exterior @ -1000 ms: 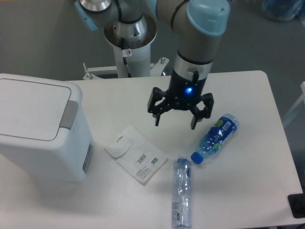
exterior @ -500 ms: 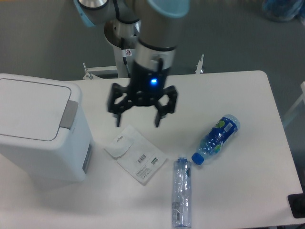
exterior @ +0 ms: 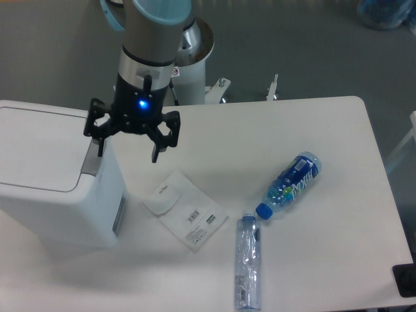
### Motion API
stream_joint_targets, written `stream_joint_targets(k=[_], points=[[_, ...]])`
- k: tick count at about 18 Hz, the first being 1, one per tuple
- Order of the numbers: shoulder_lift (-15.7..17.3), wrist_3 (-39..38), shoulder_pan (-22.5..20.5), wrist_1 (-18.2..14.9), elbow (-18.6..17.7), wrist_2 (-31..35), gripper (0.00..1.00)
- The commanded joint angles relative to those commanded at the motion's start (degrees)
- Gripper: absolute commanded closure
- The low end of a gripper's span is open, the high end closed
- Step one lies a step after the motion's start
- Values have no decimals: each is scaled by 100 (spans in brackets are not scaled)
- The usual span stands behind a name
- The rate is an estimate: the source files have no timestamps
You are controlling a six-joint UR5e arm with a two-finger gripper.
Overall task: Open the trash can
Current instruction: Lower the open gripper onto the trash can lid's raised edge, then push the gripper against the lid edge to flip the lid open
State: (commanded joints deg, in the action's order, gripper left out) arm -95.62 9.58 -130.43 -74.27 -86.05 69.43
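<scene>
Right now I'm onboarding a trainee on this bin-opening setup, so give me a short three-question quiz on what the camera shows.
1. True or false: the trash can has its lid raised.
2. How many bottles lie on the table?
3. The gripper hangs closest to: A) the blue-capped bottle, B) the grey push tab, C) the clear bottle.

Key: 1 false, the lid lies flat; 2 two; 3 B.

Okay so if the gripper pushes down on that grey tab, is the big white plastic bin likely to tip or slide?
Probably not tip: the big white plastic bin looks wide and boxy, sitting flat on the white table. It may slide slightly, since smooth plastic rests on a smooth top. The grey tab sits at its rim, under the open gripper.
</scene>
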Motion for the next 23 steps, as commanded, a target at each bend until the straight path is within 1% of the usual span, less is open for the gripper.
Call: stream_joint_targets(k=[2, 3, 5, 7, 8, 10, 11, 15, 23], points=[[-123, 17, 0, 61, 52, 18, 0], [-245, 9, 0, 96, 122, 18, 0], [-474, 0, 0, 106, 377, 9, 0], [-563, -9, 0, 97, 466, -9, 0], [-537, 0, 0, 71, 431, -9, 0], [-440, 0, -17, 53, 247, -17, 0], [-353, 0, -18, 53, 203, -26, 0], [-194, 9, -18, 53, 0, -26, 0], [-211, 0, 9, 62, -26, 0, 0]])
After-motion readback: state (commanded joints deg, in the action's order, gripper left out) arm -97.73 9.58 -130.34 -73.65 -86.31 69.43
